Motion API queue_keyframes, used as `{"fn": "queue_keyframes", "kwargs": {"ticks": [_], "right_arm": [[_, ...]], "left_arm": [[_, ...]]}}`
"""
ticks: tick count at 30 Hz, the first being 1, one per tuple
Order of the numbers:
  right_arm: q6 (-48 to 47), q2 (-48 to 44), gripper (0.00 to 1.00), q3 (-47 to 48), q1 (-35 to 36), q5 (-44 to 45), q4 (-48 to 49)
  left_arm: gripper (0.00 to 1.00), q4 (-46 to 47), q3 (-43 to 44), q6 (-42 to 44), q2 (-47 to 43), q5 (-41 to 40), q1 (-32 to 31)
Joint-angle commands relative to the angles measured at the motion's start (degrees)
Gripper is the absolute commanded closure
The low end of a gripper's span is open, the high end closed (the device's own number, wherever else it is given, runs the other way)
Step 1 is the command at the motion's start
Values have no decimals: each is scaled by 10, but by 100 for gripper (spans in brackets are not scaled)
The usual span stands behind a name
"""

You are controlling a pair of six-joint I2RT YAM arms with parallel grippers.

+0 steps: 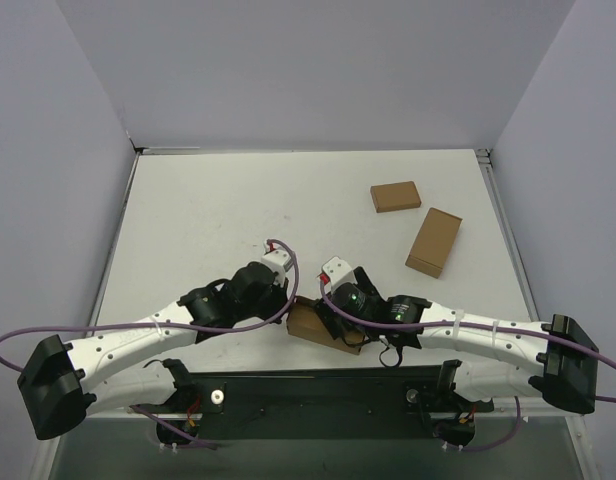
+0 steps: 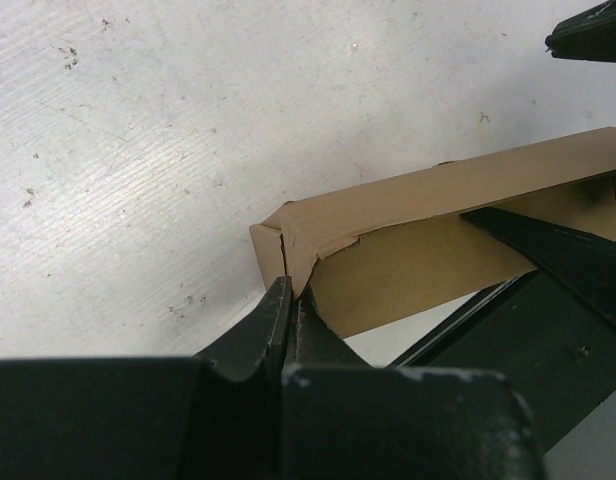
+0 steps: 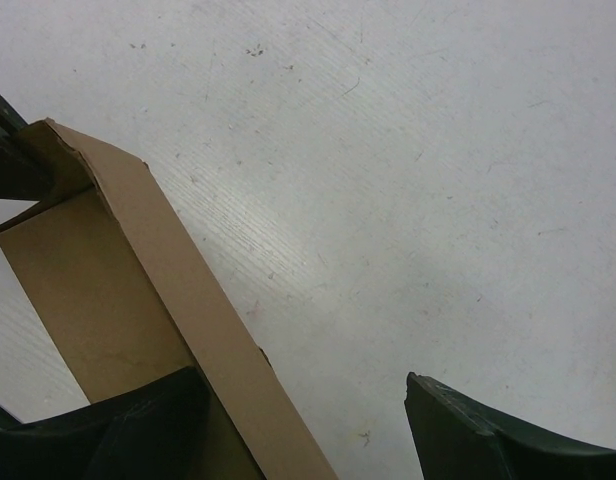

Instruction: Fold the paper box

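Paper box (image 2: 418, 215), left hand (image 2: 288, 300) pinched tight on its corner, right hand (image 3: 303, 395) wide astride one wall

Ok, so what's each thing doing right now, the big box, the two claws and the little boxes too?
paper box: partly folded, one long wall standing up, top not closed.
left gripper: shut, pinching the paper box's corner.
right gripper: open, a wall of the paper box between its fingers.
far small box: closed, lying flat.
near small box: closed, lying flat, apart from the other one.
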Motion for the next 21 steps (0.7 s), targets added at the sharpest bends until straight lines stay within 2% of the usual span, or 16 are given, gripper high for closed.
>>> {"fn": "queue_keyframes", "kwargs": {"ticks": [1,12,21], "right_arm": [[5,4,20,-15,-6,14,-49],[4,21,22,-12,-7,16,-45],[8,30,23,-6,-16,13,-49]], "left_arm": [[100,-53,1,-2,7,-27,-4],[100,-46,34,-28,-14,2,-6],[100,-38,22,-52,-39,33,-6]]}}
